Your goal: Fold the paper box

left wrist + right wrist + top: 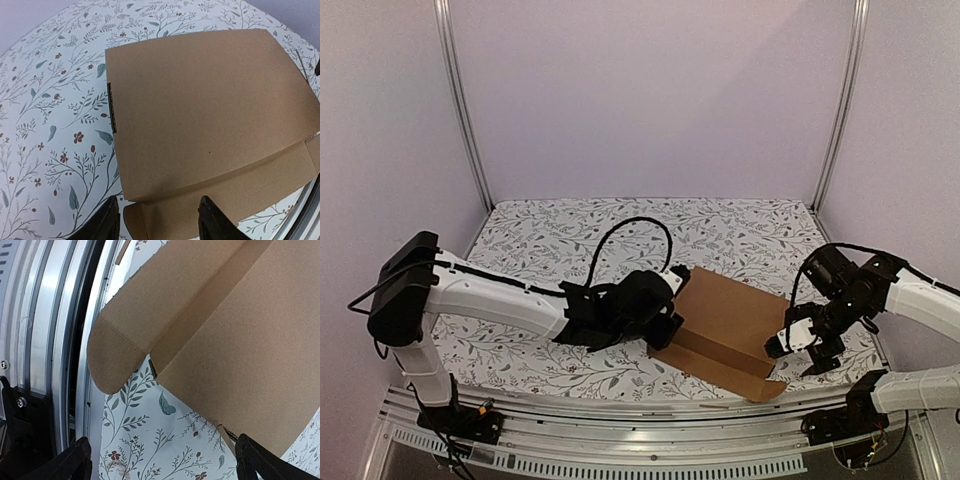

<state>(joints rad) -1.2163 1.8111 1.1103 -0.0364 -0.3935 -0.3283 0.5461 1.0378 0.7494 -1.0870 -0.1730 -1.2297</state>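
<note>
The paper box (725, 325) is a brown cardboard piece lying low on the floral cloth, right of centre. In the left wrist view its large panel (210, 110) lies folded over, with a narrower front flap (250, 185) and a small rounded tab (135, 220) sticking out. My left gripper (670, 322) is at the box's left end and stands open (159, 226), its fingers either side of the front flap's corner. My right gripper (788, 346) hovers at the box's right end, wide open (162, 470) over bare cloth. A rounded tab (112, 360) and the panel edge (240, 365) lie just ahead of it.
An aluminium rail (620, 410) runs along the near table edge, close to the box's front flap, and shows again as the rail (50, 340) beside the right gripper. Frame posts (465, 110) stand at the back corners. Floral cloth (570, 235) covers the table.
</note>
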